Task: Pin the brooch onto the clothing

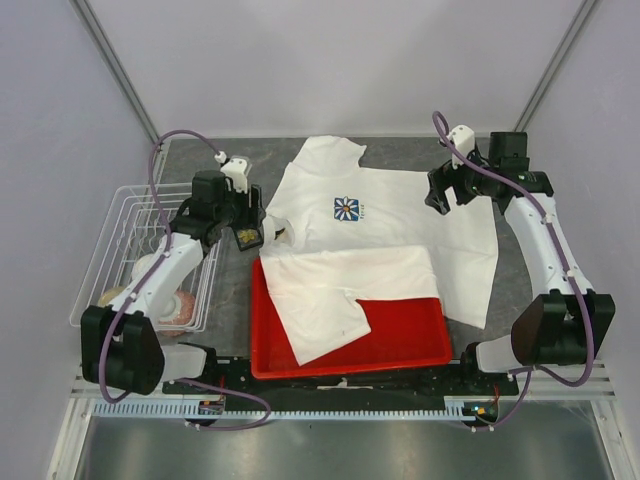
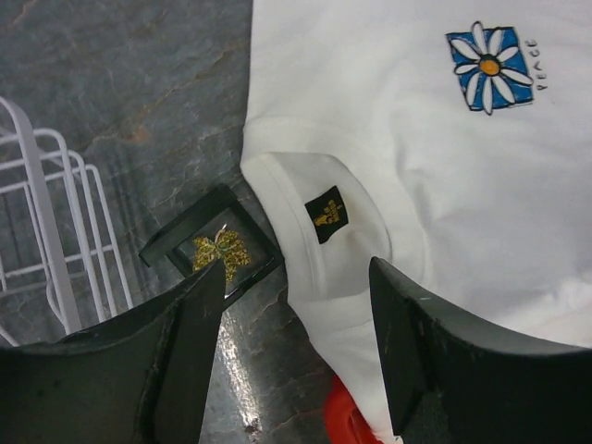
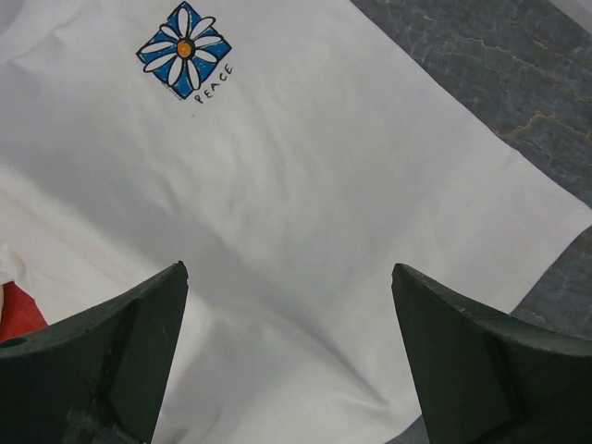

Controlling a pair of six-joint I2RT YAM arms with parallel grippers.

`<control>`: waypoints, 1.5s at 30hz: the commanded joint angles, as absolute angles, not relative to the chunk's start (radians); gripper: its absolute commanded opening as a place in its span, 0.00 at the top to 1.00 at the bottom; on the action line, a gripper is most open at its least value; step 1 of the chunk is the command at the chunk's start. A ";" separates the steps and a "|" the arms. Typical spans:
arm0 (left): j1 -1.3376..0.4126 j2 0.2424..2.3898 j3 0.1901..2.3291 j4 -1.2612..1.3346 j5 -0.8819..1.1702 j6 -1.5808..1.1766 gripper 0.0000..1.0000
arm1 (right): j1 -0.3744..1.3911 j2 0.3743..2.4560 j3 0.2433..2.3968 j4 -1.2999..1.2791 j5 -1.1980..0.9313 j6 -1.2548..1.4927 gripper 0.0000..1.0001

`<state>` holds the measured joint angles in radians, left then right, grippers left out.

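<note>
Task is barely starting: nothing is pinned yet. The brooch is lying in its small black tray on the table, just beside the shirt collar, not on the cloth. What is left, as I judge it: pick up the brooch, carry it to the shirt, fasten it.

The left gripper is hovering over the collar and tray edge, jaws standing apart with nothing between them. One finger is showing in front of the tray's near corner in the wrist view, but it is well above the tray, not touching. The right gripper is hanging over the shirt body, jaws spread wide, grasping nothing.

Materials and shapes:
- The brooch is gold, glittery and spiky, roughly star or leaf shaped, and tiny next to the fingers.
- The black tray is square, with a raised rim that is looking glossy.
- The shirt is white, soft knit, lying flat with mild creases, and its lower part is draping over a red tray of smooth plastic.
- The collar is ribbed, with a black woven label inside.
- The daisy print is a blue square with white petals.
- The table is showing grey, stone-patterned and matte.
- A white wire basket is sitting to the left, with thin rods.
- The fingers are dark, matte and wedge-shaped.
</note>
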<state>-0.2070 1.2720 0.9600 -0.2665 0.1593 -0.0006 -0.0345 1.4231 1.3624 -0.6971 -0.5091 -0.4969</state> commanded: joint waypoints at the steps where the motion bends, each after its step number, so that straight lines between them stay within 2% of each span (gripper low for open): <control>1: -0.207 1.327 0.916 -0.209 0.008 -0.179 0.30 | -0.008 1.434 1.344 -0.609 -0.480 -0.384 0.02; 11: -0.222 1.465 0.874 -0.121 -0.216 -0.294 0.31 | 0.025 1.450 1.332 -0.560 -0.466 -0.310 0.02; 19: -0.261 1.522 0.870 -0.074 -0.299 -0.336 0.32 | 0.026 1.456 1.332 -0.557 -0.462 -0.298 0.02; 35: -0.273 1.594 0.914 -0.158 -0.333 -0.390 0.35 | 0.025 1.459 1.330 -0.557 -0.463 -0.308 0.02; 45: -0.275 1.690 1.012 -0.242 -0.339 -0.417 0.34 | 0.026 1.453 1.333 -0.558 -0.466 -0.311 0.02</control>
